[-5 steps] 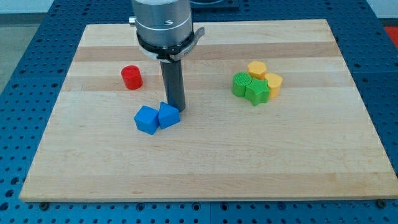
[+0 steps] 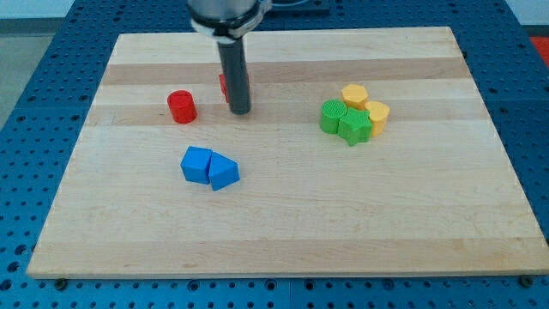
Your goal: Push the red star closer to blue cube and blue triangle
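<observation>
My tip (image 2: 239, 112) rests on the wooden board (image 2: 283, 223), above the middle. A red block (image 2: 223, 86), probably the red star, shows just behind the rod at its left side and is mostly hidden by it. The blue cube (image 2: 196, 164) and the blue triangle (image 2: 223, 172) lie touching each other, well below the tip toward the view's bottom left. A red cylinder (image 2: 181, 106) stands to the left of the tip.
On the view's right sits a tight cluster: two green blocks (image 2: 333, 116) (image 2: 354, 127) and two yellow blocks (image 2: 353, 94) (image 2: 377, 113). The board's edges border a blue perforated table (image 2: 34, 103).
My tip has moved toward the view's top, away from the blue blocks. The blue triangle and cube have shifted slightly left and down. A red block now shows behind the rod.
</observation>
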You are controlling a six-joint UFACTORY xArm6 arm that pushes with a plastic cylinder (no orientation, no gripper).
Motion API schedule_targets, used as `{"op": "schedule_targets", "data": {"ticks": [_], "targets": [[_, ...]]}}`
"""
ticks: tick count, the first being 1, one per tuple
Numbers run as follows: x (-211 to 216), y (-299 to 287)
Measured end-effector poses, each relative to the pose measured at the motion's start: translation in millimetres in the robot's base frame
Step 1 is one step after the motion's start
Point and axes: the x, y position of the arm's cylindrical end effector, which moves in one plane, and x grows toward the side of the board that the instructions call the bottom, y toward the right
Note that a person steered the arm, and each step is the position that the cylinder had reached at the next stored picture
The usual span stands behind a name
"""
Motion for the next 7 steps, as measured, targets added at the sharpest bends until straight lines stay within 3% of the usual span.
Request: {"op": "schedule_targets", "data": {"ticks": [3, 4, 7], "targets": [[-111, 19], [-112, 19], [-64, -29]]}}
